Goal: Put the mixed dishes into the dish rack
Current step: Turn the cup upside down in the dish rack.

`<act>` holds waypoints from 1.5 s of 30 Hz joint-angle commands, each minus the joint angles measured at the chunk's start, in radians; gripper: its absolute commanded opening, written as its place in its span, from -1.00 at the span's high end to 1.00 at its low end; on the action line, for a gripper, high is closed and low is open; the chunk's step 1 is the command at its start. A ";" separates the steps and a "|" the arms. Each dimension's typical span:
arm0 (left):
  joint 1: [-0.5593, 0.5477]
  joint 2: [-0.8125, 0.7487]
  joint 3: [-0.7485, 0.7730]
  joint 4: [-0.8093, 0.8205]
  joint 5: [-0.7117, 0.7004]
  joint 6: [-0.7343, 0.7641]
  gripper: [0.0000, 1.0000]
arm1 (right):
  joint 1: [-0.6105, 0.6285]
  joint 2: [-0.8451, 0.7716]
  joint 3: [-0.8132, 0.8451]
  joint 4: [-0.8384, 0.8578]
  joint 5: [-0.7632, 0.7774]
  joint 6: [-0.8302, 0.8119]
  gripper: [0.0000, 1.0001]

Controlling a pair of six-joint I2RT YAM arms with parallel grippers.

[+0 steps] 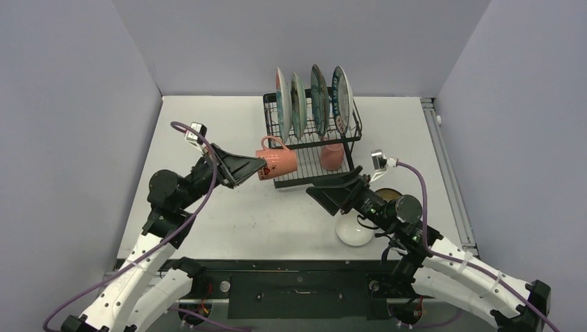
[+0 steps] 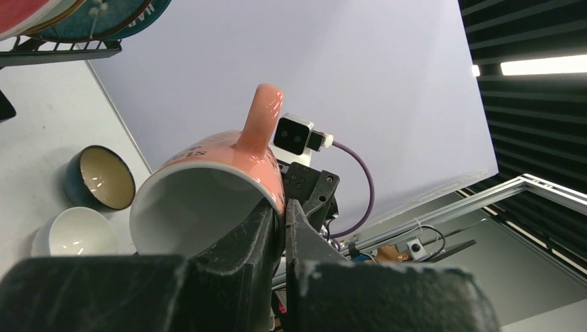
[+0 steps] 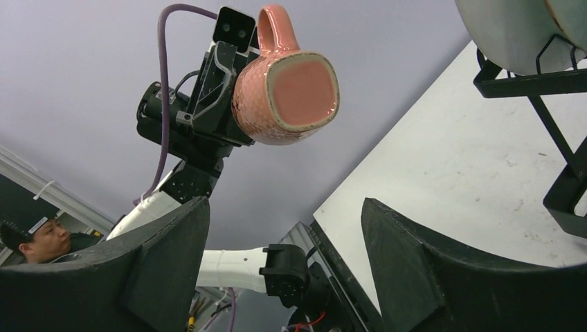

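My left gripper (image 1: pixel 257 166) is shut on the rim of a pink mug (image 1: pixel 278 162), one finger inside it and one outside (image 2: pixel 284 207). The mug (image 2: pixel 214 183) lies on its side in the air, handle up, at the left front corner of the black wire dish rack (image 1: pixel 284 181). Several plates (image 1: pixel 311 97) stand upright in the rack's slots. A second pink mug (image 1: pixel 331 156) sits upside down on the lower tray. My right gripper (image 1: pixel 325 187) is open and empty (image 3: pixel 284 204) just before the rack, facing the held mug (image 3: pixel 287 90).
A white bowl (image 1: pixel 354 232) sits on the table near the front, right of centre. A dark brown-gold bowl (image 1: pixel 387 196) lies behind it, partly hidden by my right arm. Both show in the left wrist view, white (image 2: pixel 73 234) and dark (image 2: pixel 104 177). Walls enclose the table.
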 commanded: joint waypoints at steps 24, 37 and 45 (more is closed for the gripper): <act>0.012 -0.084 -0.064 0.274 -0.051 -0.151 1.00 | 0.185 0.199 0.175 0.216 0.151 -0.135 -0.59; 0.012 -0.092 -0.073 0.305 -0.040 -0.180 1.00 | 0.206 0.271 0.227 0.228 0.177 -0.155 -0.66; 0.012 -0.091 -0.075 0.318 -0.034 -0.192 1.00 | 0.209 0.297 0.248 0.252 0.200 -0.156 -0.66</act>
